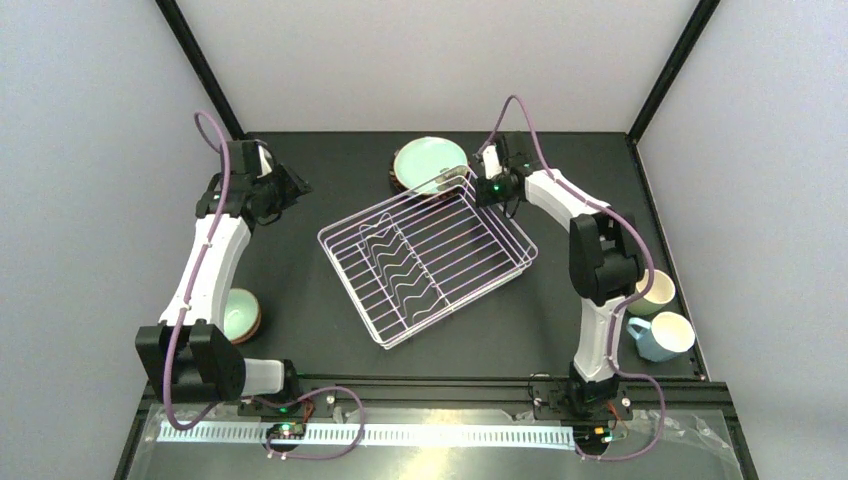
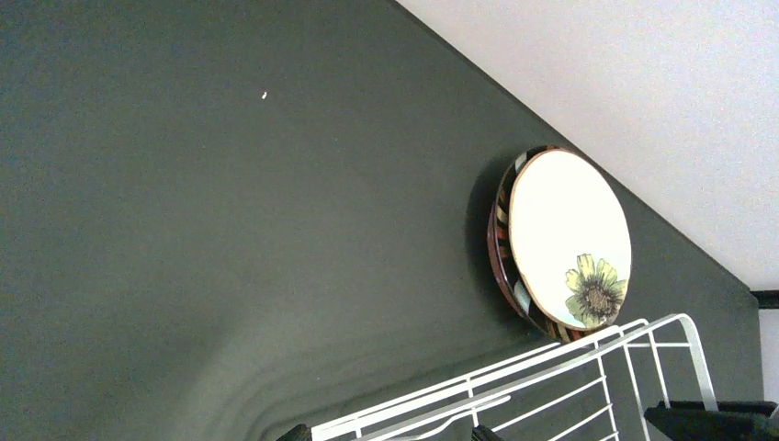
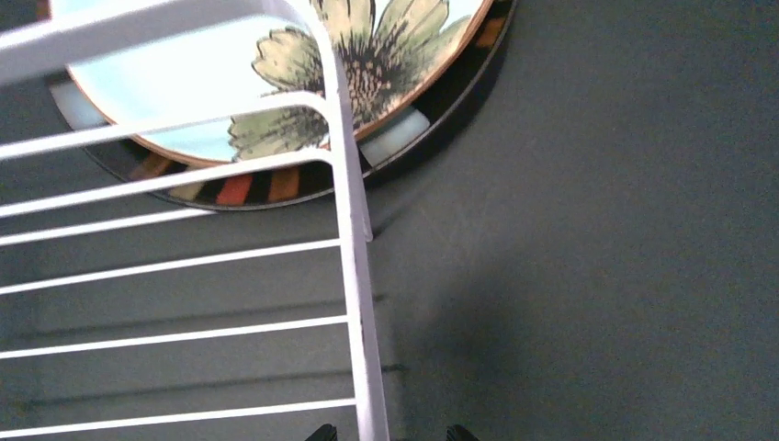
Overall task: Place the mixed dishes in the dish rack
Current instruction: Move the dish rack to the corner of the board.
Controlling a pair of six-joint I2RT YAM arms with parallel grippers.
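Note:
The white wire dish rack [image 1: 428,262] lies askew mid-table, with nothing in it. Just behind it a mint-green flowered plate [image 1: 430,165] lies on a dark striped plate [image 3: 257,188]. My right gripper [image 1: 482,192] hangs over the rack's far corner. In the right wrist view it [image 3: 392,432] is open, its fingertips [image 3: 321,432] standing on either side of the rim wire [image 3: 354,276] without touching it. My left gripper [image 1: 295,187] is open and holds nothing, up left of the rack. In its own view it [image 2: 390,434] looks across the rack's rim [image 2: 551,363] to the plate [image 2: 565,234].
A small mint bowl with a dark outside [image 1: 240,312] sits beside the left arm. A pale mug [image 1: 655,292] and a light blue mug [image 1: 665,336] stand at the right edge behind the right arm. Grey walls close in the table at the back and sides.

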